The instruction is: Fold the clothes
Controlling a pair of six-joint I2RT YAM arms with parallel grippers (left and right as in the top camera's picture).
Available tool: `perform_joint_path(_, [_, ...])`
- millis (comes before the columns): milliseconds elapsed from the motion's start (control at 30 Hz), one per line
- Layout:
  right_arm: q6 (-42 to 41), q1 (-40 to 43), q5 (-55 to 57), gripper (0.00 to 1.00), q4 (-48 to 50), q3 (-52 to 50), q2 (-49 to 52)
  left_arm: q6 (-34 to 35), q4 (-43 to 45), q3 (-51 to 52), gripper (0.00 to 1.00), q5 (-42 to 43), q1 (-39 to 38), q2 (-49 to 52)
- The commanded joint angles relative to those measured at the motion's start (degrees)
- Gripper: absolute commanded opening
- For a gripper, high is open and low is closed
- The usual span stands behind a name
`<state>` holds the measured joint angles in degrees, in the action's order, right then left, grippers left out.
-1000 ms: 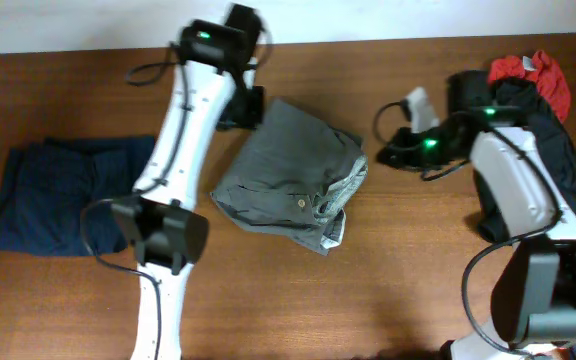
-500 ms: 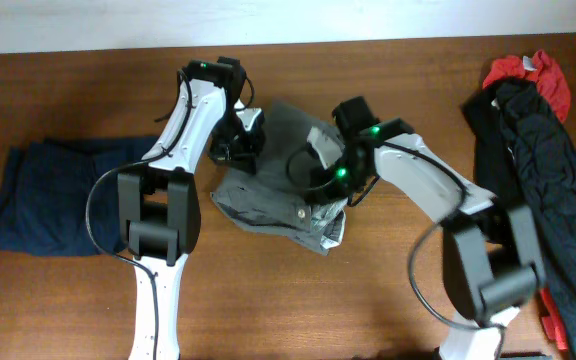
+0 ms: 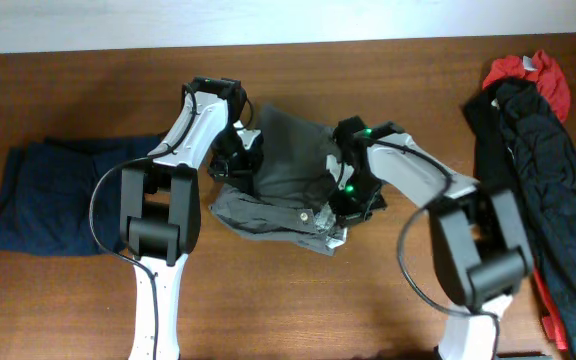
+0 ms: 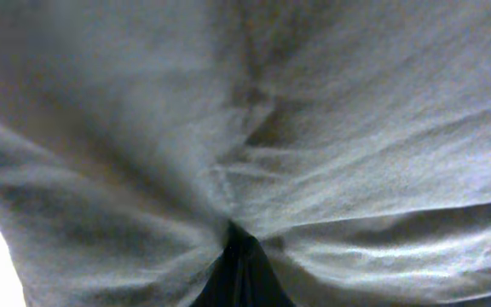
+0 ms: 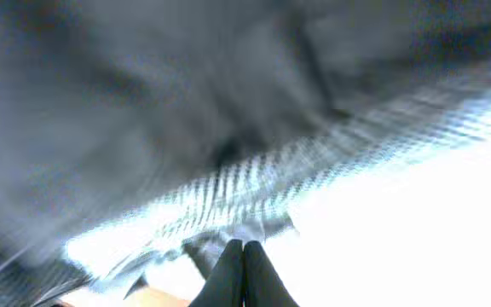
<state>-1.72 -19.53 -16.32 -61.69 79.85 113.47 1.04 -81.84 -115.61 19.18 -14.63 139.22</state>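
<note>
Shorts [image 3: 286,172] of grey woven cloth lie crumpled, creased.

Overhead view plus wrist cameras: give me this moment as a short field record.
garment: grey shorts, crumpled mid-table, not folded
left gripper: jaws shut on shorts fabric, left side
right gripper: jaws shut but empty at shorts, right side
other clothes: navy garment left; black and red pile right
surface: wooden table
</note>
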Motion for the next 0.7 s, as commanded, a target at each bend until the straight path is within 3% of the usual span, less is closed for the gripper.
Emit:
perform_joint_path(0, [-0.7,1.5,-2.5,0.04,3.8,0.9,-9.7,-1.2,-0.5,-1.8,0.04,1.9,0.2,0.0])
perform_joint_path(167, [-7.2,1.9,-7.3,0.04,17.2,0.9,-12.7,-0.8,0.9,-2.3,0.07,2.7,0.2,0.1])
perform_joint_path(367, [-13.9,1.6,-7.5,0.04,29.0,0.8,-5.1,-0.2,2.4,-2.3,0.1,2.6,0.2,0.1])
perform_joint_path(500, [-16.0,2.5,-6.0,0.04,32.6,0.8,1.8,-0.3,2.3,-2.3,0.1,2.5,0.3,0.1])
perform_joint_path(667, [-17.3,8.3,3.4,0.04,31.9,0.8,5.4,-0.3,2.3,-2.3,0.1,-1.1,0.6,0.1])
